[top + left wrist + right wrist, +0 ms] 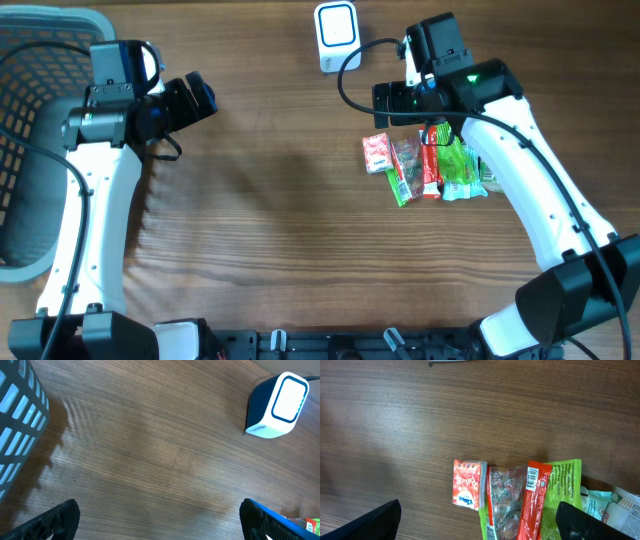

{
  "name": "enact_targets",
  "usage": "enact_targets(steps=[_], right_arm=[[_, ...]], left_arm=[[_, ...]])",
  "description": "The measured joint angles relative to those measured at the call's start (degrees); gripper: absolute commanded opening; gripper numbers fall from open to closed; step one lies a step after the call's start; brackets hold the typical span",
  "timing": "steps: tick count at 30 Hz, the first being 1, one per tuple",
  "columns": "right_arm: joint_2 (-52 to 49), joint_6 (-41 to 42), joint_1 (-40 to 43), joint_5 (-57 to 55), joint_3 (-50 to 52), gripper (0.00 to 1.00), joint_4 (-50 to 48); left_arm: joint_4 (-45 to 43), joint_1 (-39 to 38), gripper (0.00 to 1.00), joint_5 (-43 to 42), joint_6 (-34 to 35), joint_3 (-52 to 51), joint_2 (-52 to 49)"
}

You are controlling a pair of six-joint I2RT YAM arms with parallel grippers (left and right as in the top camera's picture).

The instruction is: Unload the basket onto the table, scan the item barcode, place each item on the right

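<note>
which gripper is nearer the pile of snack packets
Right. The right gripper hangs at the upper edge of the snack packets; the left gripper is far across the table, beside the basket.

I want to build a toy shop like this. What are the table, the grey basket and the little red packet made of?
The brown table looks like matte wood or wood-look laminate: fine straight grain. The grey lattice basket seems moulded plastic: even oblong holes. The small red packet looks like thin printed wrapper, plastic or paper; I cannot tell which.
</note>
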State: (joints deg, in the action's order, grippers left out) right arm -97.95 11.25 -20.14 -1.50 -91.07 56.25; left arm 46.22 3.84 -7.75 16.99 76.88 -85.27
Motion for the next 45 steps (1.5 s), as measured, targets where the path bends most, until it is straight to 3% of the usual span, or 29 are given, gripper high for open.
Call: enact_targets(steps=[23, 28, 35, 40, 45], right_arm=[[2.1, 0.0, 0.0, 0.0, 0.0, 0.99, 0.0], [15.1, -1.4, 0.0, -0.9, 0.1, 1.00, -0.2], [40.9, -6.6, 0.0, -3.9, -0.2, 1.00, -0.3], [52.4, -9.4, 0.0, -7.4, -0.1, 1.00, 0.5], [65.2, -11.4, 0.0, -8.7, 7.4, 1.00, -0.5]], left_arm=[[0.0, 0.0, 1.00, 0.0, 0.0, 0.0, 0.0], [0.0, 0.0, 1.00, 0.0, 0.0, 0.0, 0.0], [0.0, 0.0, 1.00, 0.0, 0.0, 0.0, 0.0], [0.0, 0.0, 1.00, 0.0, 0.0, 0.0, 0.0], [0.0, 0.0, 1.00, 0.0, 0.0, 0.0, 0.0]])
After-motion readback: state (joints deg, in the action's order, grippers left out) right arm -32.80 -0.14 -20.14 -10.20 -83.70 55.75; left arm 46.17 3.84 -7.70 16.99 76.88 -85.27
